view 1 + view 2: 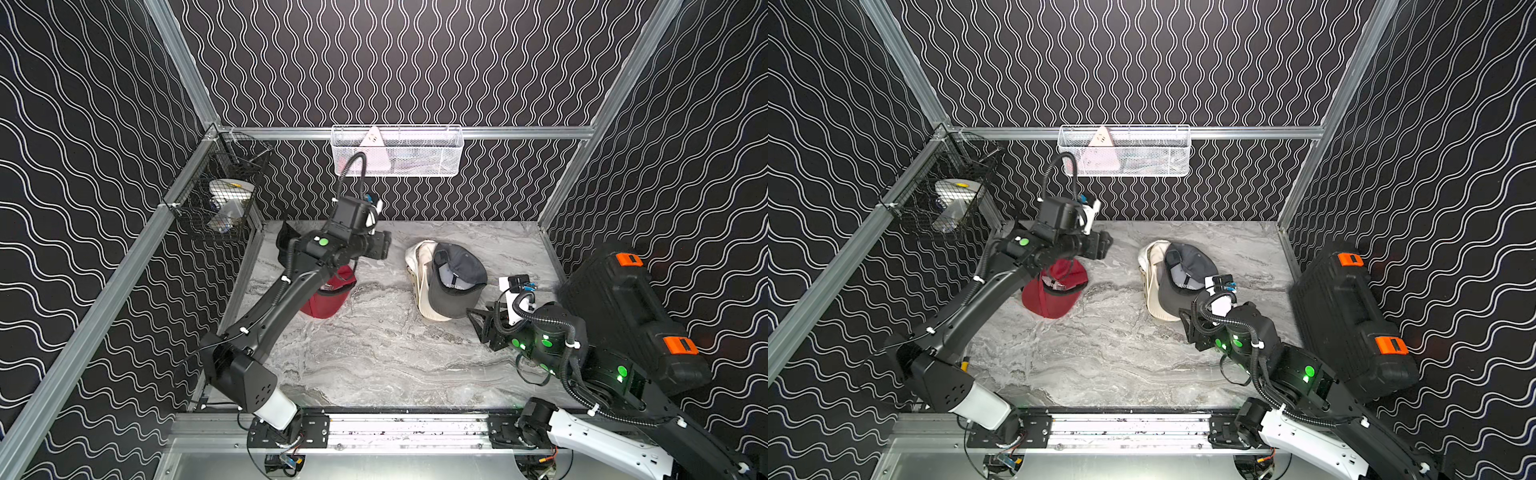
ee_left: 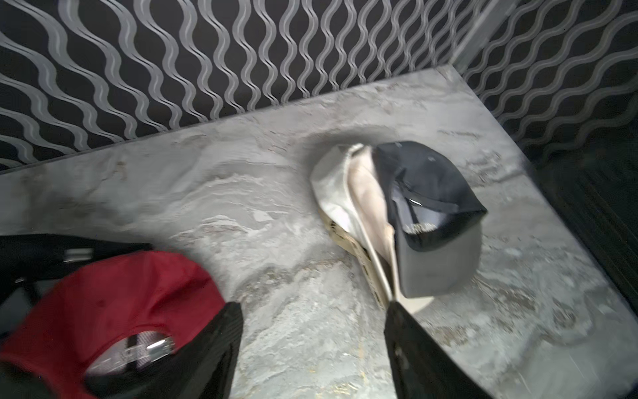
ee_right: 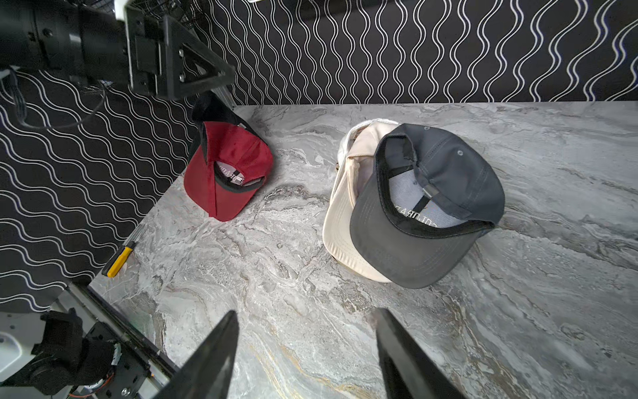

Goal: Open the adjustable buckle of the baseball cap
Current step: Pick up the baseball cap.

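Observation:
A red baseball cap (image 1: 328, 297) lies upside down at the left of the marble table (image 1: 374, 353). Its silver buckle (image 2: 157, 347) shows blurred at the back opening in the left wrist view. My left gripper (image 1: 386, 245) hovers well above and behind the red cap, open and empty. A dark grey cap (image 3: 442, 193) lies inside-up on a cream cap (image 3: 345, 207) right of centre, and its strap buckle (image 3: 429, 191) shows. My right gripper (image 3: 305, 312) is open and empty, high over the table in front of the grey cap's brim.
A black cap (image 3: 210, 110) lies behind the red one by the back wall. A yellow-handled screwdriver (image 3: 119, 260) rests at the table's left edge. A black tool case (image 1: 623, 311) leans at the right. Wire baskets hang on the left wall (image 1: 220, 195) and the back wall (image 1: 397, 151).

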{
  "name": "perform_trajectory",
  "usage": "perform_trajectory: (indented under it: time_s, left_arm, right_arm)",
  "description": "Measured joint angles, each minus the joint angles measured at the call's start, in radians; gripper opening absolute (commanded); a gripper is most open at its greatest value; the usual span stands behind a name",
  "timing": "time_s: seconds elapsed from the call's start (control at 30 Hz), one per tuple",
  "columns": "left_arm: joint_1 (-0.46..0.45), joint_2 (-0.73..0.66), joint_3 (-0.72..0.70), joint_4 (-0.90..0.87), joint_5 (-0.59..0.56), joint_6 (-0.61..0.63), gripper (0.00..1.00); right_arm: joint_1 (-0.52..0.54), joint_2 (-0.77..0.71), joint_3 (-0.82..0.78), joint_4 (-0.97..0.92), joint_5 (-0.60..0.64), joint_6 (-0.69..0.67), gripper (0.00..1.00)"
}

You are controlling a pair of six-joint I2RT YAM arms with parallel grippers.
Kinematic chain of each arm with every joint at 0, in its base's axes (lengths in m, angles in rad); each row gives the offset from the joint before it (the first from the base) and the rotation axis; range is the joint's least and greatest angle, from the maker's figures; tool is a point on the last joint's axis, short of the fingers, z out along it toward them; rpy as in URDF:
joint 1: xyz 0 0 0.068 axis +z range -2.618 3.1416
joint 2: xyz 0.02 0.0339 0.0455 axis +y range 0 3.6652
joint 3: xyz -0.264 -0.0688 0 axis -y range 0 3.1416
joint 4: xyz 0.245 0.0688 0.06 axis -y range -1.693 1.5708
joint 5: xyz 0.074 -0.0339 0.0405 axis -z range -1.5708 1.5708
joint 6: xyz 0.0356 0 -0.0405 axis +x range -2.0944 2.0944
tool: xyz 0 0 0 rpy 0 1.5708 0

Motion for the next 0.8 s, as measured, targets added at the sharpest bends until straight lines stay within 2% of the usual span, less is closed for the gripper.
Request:
perform_trajectory:
  time_s: [0.13,0.43,0.8]
  left_arm:
    - [-0.071,0.042,-0.008,0.02,0.007,0.0,0.7]
    - [-0.171,0.134,0.012,0.042,-0.005,-0.002,0.69]
    - [-0.218,0.242,0.048,0.089,0.002,-0.032,0.69]
  right_arm:
    - [0.0,-0.003,0.0,-0.015,0.019,0.008,0.65]
    - [0.0,-0.035,-0.007,-0.04,0.052,0.024,0.65]
    - [0.0,-0.087,-0.024,-0.063,0.09,0.03,0.66]
